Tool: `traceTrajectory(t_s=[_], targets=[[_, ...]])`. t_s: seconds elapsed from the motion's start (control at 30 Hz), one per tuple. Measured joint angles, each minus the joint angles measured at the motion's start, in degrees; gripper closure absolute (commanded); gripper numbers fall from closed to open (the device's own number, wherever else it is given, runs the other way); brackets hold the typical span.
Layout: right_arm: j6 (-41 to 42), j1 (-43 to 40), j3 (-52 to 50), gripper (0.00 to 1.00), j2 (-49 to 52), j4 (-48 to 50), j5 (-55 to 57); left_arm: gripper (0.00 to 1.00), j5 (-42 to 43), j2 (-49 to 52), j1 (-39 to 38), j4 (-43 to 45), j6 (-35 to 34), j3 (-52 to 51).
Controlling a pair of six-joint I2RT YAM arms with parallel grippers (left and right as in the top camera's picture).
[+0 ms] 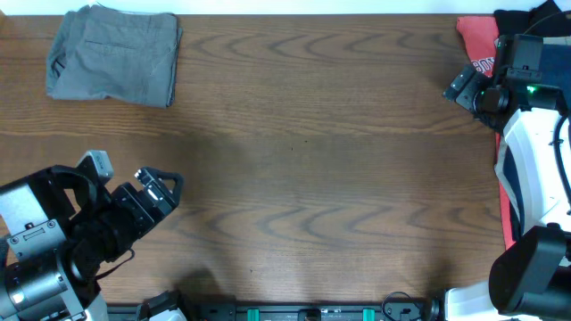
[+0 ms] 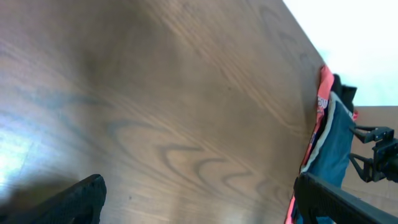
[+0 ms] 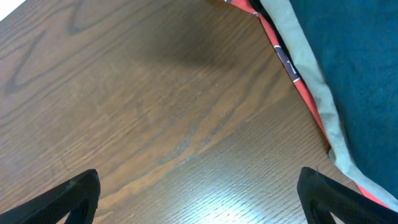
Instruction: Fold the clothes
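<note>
The grey shorts [image 1: 114,55] lie folded into a compact rectangle in the upper left of the overhead frame. They sit flat on the wooden table [image 1: 312,160], with seams and a pocket line showing on top. No writing or label is visible on them.

The other clothes are heaped at the table's right edge. A coral-red garment [image 1: 475,40] in the upper right corner carries a patch of white print, but it is too small to read. A black garment [image 1: 535,18] lies just behind it at the top edge. In the right wrist view a navy garment [image 3: 354,62] fills the upper right. A pale band [image 3: 311,81] runs along its border, and a strip of coral-red shows beneath that. On that red strip sits a small dark tag [image 3: 286,63] with pale marks that cannot be read.

The right gripper [image 3: 199,177] hangs over bare wood just beside this heap. Its two fingers are spread wide at the lower corners of its own view, with nothing between them and nothing touching them.

The left gripper [image 1: 161,185] is at the lower left of the overhead frame, well apart from the shorts and pointing toward the middle of the table. Its fingers are also spread apart and empty, above bare wood. In its wrist view the heap and the right arm show far off at the right edge.
</note>
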Motion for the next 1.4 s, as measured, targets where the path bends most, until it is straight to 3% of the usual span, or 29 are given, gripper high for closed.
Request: traceTrajectory(t_s=[0.17, 0.3, 0.63, 0.9, 1.4], targets=[[0.0, 0.0, 0.0, 0.01, 0.0, 0.0, 0.0, 0.02, -3.1, -0.5, -3.2, -1.0, 0.0, -1.6], [0.0, 0.0, 0.0, 0.01, 0.0, 0.0, 0.0, 0.02, -7.8, -3.0, -8.4, 3.0, 0.0, -6.4], [0.0, 0.0, 0.0, 0.01, 0.0, 0.0, 0.0, 0.02, -14.2, -21.2, -19.7, 29.8, 0.4, -28.7], [0.0, 0.0, 0.0, 0.01, 0.0, 0.0, 0.0, 0.02, -15.0, -32.2, -20.5, 34.4, 0.4, -41.1], [0.0, 0.0, 0.0, 0.01, 0.0, 0.0, 0.0, 0.02, -22.4, -42.6, -20.6, 53.8, 0.5, -55.8]])
